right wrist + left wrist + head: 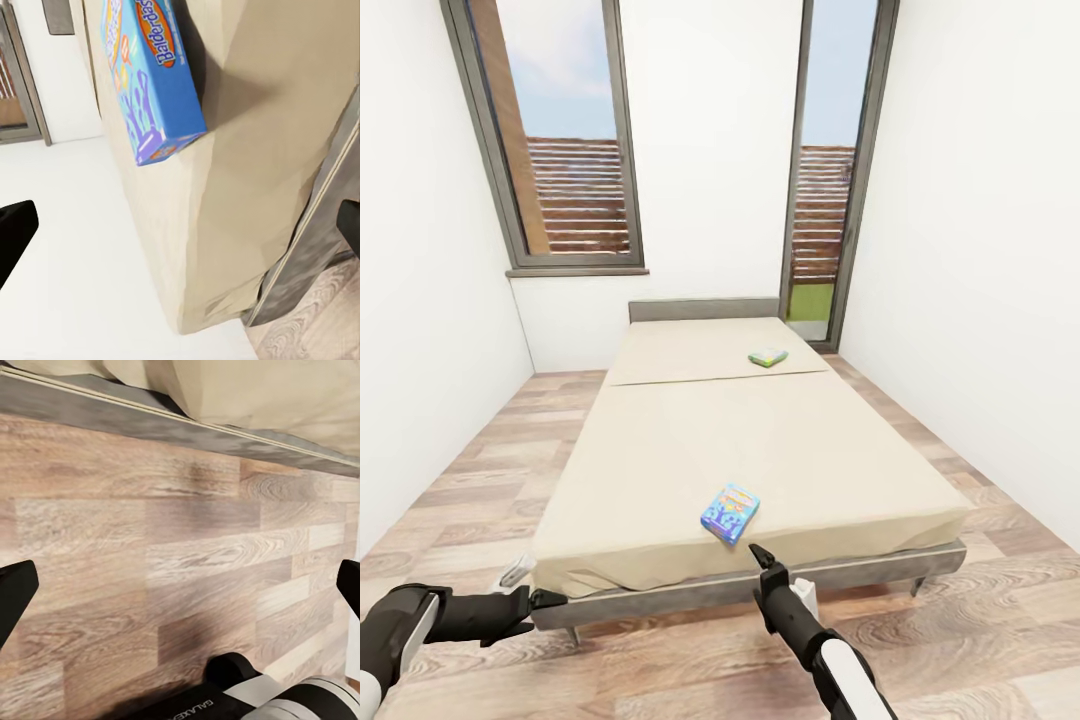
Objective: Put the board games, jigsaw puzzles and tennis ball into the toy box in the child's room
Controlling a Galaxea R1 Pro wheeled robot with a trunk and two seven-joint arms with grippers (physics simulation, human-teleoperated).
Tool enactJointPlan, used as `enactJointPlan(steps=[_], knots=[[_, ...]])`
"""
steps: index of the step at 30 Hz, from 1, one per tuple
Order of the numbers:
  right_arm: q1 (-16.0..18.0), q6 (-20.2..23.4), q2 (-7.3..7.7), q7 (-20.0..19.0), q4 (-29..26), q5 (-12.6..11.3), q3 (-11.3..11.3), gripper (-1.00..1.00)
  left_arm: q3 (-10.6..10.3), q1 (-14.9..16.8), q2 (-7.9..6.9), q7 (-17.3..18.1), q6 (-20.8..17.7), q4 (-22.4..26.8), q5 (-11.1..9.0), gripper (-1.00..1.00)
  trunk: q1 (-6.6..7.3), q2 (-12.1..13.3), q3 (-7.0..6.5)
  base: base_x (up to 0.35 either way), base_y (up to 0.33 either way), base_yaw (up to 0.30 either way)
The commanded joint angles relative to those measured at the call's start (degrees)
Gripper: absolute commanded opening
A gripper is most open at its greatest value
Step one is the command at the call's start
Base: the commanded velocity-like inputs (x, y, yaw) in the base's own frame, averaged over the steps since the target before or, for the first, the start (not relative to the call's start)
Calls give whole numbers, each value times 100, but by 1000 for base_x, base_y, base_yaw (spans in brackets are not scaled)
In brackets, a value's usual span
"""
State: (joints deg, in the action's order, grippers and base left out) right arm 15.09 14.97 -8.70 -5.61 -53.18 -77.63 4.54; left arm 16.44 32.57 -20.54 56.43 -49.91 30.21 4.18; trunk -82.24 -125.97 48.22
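**Both arms at the foot of the bed, two game boxes lying on the mattress**

Nearest the head camera, the right gripper [756, 556] reached up from the lower edge toward the foot of the bed [760, 585], its dark fingers held apart and gripping nothing. In the right wrist view the two fingertips [15, 232] sat at opposite edges with a wide gap between them, and the blue board game [146, 75] lay beyond that gap on the beige mattress [270, 135], untouched, near the mattress edge. Its lid carried an orange oval with lettering reading "Balderdash".

The left gripper [545, 599] sat low beside the near left corner of the bed frame, close to the grey rail. In the left wrist view its fingertips [13, 592] were likewise spread wide, with nothing between them but the wood-plank floor [172, 562] and, farther off, the grey frame rail [150, 420] under the overhanging mattress.

In the head view the blue board game [731, 512] rested flat near the foot of the bed, just beyond the right gripper and apart from it. A second board game [768, 357], green and smaller in view, lay far up the mattress toward the grey headboard [703, 309], on the right side. White walls stood to both sides, and two tall windows [565, 140] flanked the wall behind the bed.
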Motion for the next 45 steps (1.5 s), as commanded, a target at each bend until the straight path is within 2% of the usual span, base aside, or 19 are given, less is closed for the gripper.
enactJointPlan(steps=[1, 4, 10, 45], knots=[[2, 15, 4, -107, 0, -34, -4, 100, 29, 4, 5, 39, -38, 2, 46, 100, 1, -2, 6, 22, 19, 0], [2, 15, 18, -335, 0, -29, -5, 100, 29, 4, 6, 41, -37, 2, 47, 100, 1, -2, 6, 12, 10, 0], [2, 15, 25, -459, 0, -19, -5, 100, 26, 4, 6, 36, -36, 3, 47, 100, 1, -2, 6, 4, 3, 0], [2, 11, 32, -484, 0, -8, -22, 100, 26, 3, 14, 44, -36, 3, 47, 100, 1, -2, 6, 47, 10, 0]])
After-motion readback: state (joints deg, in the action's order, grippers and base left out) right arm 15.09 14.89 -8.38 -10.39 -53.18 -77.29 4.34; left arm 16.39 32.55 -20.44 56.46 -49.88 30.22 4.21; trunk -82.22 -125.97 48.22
